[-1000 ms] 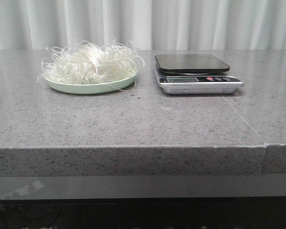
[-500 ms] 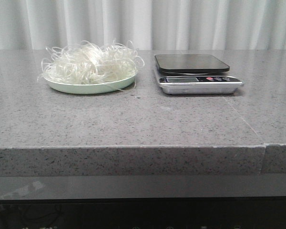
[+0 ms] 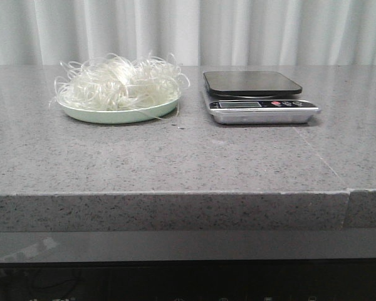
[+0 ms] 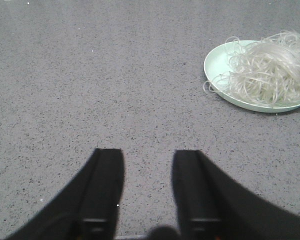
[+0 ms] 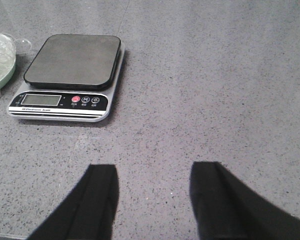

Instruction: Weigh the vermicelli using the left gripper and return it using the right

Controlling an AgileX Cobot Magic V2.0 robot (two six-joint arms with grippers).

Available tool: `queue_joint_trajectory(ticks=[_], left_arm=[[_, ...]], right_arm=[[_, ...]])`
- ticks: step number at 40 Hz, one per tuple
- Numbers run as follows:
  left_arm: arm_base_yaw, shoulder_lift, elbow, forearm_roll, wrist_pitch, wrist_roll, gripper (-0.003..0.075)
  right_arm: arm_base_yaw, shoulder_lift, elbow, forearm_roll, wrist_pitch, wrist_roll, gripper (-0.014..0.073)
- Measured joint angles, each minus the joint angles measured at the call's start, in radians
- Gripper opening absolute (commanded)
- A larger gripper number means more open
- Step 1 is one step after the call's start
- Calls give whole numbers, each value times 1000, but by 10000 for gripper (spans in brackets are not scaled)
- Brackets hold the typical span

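The left gripper (image 4: pixel 148 172) hovers above the surface, its two dark fingers (image 4: pixel 106 175) parted and holding nothing. The right gripper (image 5: pixel 154 195) hovers likewise, fingers (image 5: pixel 215 197) spread wider apart, also holding nothing.

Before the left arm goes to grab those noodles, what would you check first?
1. Vermicelli lies piled on the green plate: ok.
2. Scale platform bare, ready for the load: ok.
3. Left gripper open, nothing between its fingers: ok.
4. Right gripper open, clear of the scale: ok.
5. Scale display switched on and zeroed: cannot tell.
6. Stray loops overhang the plate rim and may snag or drop: not ok.
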Motion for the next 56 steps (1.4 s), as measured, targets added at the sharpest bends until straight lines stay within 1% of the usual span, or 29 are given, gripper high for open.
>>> queue_joint_trajectory(ticks=[4,8,12,17,22,33,41,46,56], left_arm=[[0,3,0,-9,0,0,476],[0,24,0,-48,-20,15,475],[-3,68,-2,-137,-46,103,475],[-39,153,-16,-259,-72,240,475],[-104,271,-63,-301,-97,295,475],[-261,548,-211,-312,-138,306,473],[-342,736,-330,-315,-192,306,473],[-360,851,-413,-315,-204,306,473],[-363,1048,-551,-317,-210,310,473]], right_arm=[[0,0,0,0,2,0,498],[0,0,0,0,2,0,498],[0,0,0,0,0,0,498],[0,0,0,0,0,0,498],[0,0,0,0,8,0,498],[0,0,0,0,8,0,498],[0,0,0,0,8,0,498],[0,0,0,0,8,0,498],[0,0,0,0,8,0,498]])
